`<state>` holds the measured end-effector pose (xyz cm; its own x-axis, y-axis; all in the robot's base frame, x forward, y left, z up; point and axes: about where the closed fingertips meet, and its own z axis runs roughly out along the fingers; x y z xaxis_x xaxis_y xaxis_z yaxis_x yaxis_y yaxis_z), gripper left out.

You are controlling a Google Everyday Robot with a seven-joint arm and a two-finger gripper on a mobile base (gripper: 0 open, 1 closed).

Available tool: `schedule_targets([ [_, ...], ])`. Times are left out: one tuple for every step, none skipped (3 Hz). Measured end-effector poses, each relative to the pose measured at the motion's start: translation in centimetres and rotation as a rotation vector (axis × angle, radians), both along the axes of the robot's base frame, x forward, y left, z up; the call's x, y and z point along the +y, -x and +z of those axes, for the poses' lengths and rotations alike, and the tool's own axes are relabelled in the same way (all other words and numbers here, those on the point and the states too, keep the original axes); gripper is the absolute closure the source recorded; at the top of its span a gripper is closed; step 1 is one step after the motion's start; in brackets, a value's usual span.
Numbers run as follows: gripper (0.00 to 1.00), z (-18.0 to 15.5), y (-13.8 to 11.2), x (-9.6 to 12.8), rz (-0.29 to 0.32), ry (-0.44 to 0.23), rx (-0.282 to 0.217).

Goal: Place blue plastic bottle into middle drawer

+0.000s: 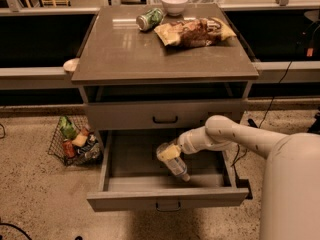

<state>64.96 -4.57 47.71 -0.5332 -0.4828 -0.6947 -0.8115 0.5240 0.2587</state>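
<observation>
The blue plastic bottle [177, 166] is a small pale translucent bottle. It is tilted, cap down and to the right, inside the open middle drawer [167, 197]. My gripper [168, 152] is over the drawer's middle and is opening at the bottle's upper end. The white arm reaches in from the right. The drawer is pulled out below the upper drawer front [165, 116], which has a black handle. The bottle's lower end is close to the drawer floor; I cannot tell whether it touches.
On the cabinet top [125, 49] lie a green-and-silver can [150, 19], a crinkly chip bag [194, 31] and a white bowl [174, 3]. A wire basket [75, 141] of items stands on the floor at the left. Cables run at the right.
</observation>
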Motion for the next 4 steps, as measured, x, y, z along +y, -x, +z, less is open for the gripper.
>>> schedule_targets([
  [0.44, -0.2, 0.2, 0.2, -0.007, -0.009, 0.002],
  [0.2, -0.2, 0.5, 0.2, -0.017, -0.019, 0.001],
  [0.0, -0.1, 1.0, -0.4, -0.04, -0.034, -0.004],
  [0.0, 0.6, 1.8, -1.2, -0.061, -0.088, -0.03],
])
